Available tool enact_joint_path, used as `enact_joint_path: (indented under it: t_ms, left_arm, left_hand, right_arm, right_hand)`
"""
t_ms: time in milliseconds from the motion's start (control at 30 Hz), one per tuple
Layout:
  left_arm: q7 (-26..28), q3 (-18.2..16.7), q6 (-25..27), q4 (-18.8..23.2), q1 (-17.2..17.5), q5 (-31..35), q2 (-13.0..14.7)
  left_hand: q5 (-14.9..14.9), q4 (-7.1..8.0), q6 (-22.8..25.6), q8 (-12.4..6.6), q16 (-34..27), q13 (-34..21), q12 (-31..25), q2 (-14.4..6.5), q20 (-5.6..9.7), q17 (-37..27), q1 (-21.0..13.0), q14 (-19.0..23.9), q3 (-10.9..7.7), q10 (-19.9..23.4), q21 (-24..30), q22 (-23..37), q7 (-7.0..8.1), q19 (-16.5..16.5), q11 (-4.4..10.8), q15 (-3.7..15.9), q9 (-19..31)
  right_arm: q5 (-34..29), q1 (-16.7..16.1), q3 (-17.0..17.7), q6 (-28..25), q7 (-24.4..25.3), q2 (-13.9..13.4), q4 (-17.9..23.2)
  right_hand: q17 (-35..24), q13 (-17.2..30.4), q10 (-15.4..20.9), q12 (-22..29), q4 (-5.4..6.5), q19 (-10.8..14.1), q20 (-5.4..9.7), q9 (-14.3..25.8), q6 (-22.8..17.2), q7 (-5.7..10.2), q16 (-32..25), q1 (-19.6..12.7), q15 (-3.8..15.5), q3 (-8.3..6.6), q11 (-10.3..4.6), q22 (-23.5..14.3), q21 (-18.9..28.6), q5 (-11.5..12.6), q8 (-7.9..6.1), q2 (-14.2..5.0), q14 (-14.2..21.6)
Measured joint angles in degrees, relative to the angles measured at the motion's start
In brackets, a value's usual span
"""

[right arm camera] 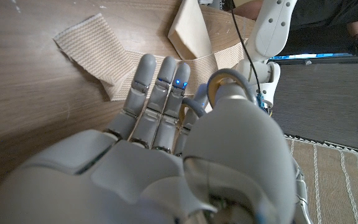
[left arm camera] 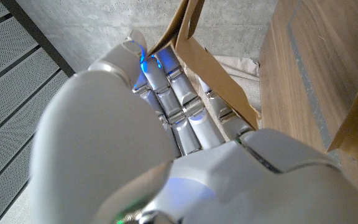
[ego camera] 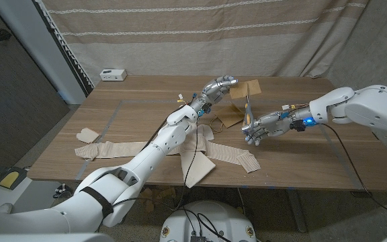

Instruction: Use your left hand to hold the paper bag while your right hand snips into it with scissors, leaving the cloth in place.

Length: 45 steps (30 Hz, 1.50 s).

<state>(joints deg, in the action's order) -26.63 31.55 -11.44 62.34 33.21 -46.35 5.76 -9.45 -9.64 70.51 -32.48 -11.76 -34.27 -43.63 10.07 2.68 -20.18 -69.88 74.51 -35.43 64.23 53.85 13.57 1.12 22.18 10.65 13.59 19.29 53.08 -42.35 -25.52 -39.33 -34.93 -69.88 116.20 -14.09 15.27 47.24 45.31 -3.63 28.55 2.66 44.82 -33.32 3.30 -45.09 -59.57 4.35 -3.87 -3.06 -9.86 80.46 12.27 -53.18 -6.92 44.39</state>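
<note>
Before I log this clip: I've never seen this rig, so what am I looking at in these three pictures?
It is a two-armed robot with human-like hands at a wooden table. The wide picture is from its head; the other two are from cameras on its wrists, looking along each hand. Its left hand holds a brown paper bag up off the table. Its right hand grips scissors, blades up beside the bag. Beige striped cloth lies spread on the table. A small white box sits at the far corner.
</note>
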Motion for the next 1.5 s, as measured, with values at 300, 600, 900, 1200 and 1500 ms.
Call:
enact_joint_path:
  t_ms: [300,600,900,1200,1500]
  left_arm:
    - [-0.1,0.1,0.1,0.5,0.2,-0.1,0.2]
    - [-0.1,0.2,0.3,1.4,0.7,-0.1,0.6]
    - [0.3,0.3,0.4,2.3,1.2,-0.1,1.0]
    - [0.5,0.3,0.4,2.7,1.3,-0.2,1.2]
    - [0.5,0.3,0.4,3.0,1.6,-0.3,1.5]
  left_hand:
    - [0.0,0.0,0.0,-0.18,0.0,0.0,0.0,0.0,0.0,0.0,0.0,0.0,0.01,0.0,0.5,-0.2,0.0,0.0,0.0,0.0,0.0]
    - [0.0,-0.03,0.0,-0.18,0.0,0.0,0.0,0.0,-0.32,0.0,0.0,0.0,0.01,0.0,0.5,-0.3,0.0,-0.3,-0.01,-0.01,0.0]
    - [-0.1,-0.06,0.0,-0.18,0.0,0.0,0.0,0.0,-0.31,0.1,0.0,-0.1,-0.12,0.0,0.9,-0.5,0.0,-0.3,-0.01,-0.07,0.0]
    - [-0.1,-0.06,0.0,-0.17,0.0,0.0,-0.1,0.0,-0.11,0.1,0.0,0.1,-0.11,0.0,1.3,-0.5,0.0,-0.5,-0.02,0.11,-0.1]
    - [-0.1,-0.06,0.0,-0.06,0.1,0.0,-0.1,0.0,-0.11,0.1,0.0,0.1,-0.11,0.1,1.7,-0.8,0.0,-0.5,-0.11,0.11,0.0]
  right_arm:
    - [-0.8,-0.3,0.5,-2.7,5.1,-0.7,3.1]
    - [1.0,-1.7,1.8,-4.5,10.1,-1.0,4.7]
    - [3.7,-3.8,3.7,-4.9,13.8,-1.1,5.2]
    - [5.2,-5.4,4.9,-4.7,15.1,-1.3,5.0]
    - [7.9,-6.6,5.6,-3.2,16.3,-1.3,4.2]
  right_hand:
    - [-2.8,23.9,7.8,19.6,-1.03,5.2,0.52,0.0,-1.3,1.29,-1.5,-0.4,3.96,1.02,-4.83,-0.5,-1.3,0.2,0.01,-0.89,12.8]
    - [-15.0,54.8,10.7,40.2,1.79,6.3,0.38,26.6,-1.3,1.28,-7.3,0.9,7.76,-6.16,-3.39,-1.9,4.3,-1.7,0.0,-3.7,20.5]
    - [-17.4,55.4,15.8,44.3,0.3,7.2,0.72,26.6,-1.4,1.19,-10.3,1.0,8.43,-8.42,-3.16,-2.3,7.6,-1.7,0.0,-3.77,24.1]
    - [-17.8,55.7,17.0,44.3,-0.83,8.2,0.92,26.5,-1.4,1.19,-11.1,1.0,8.37,-9.58,-2.77,-2.3,8.5,-1.5,-0.9,-3.82,24.7]
    - [-17.3,55.5,17.1,44.3,-1.39,8.6,0.72,26.5,-1.4,1.18,-11.1,1.0,8.26,-10.18,-2.76,-2.3,8.8,-1.2,-1.37,-3.83,25.2]
